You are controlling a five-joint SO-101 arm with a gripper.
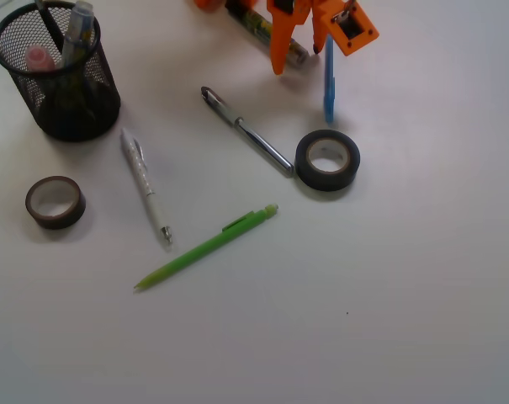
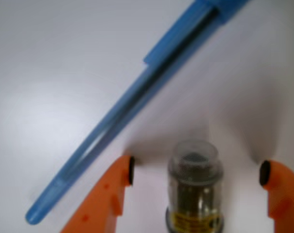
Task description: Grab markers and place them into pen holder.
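I see my orange claw (image 2: 195,177) spread wide, one finger on each side of the fat clear-capped marker with a yellow label (image 2: 193,189). The marker lies flat on the white tabletop (image 1: 405,295) at 12 o'clock, far from the black mesh pen holder (image 1: 59,76) at 10 o'clock. I think it is light, hard and smooth, so it may slip. I would pinch its round middle. A thin blue pen (image 2: 137,97) lies just beside it.
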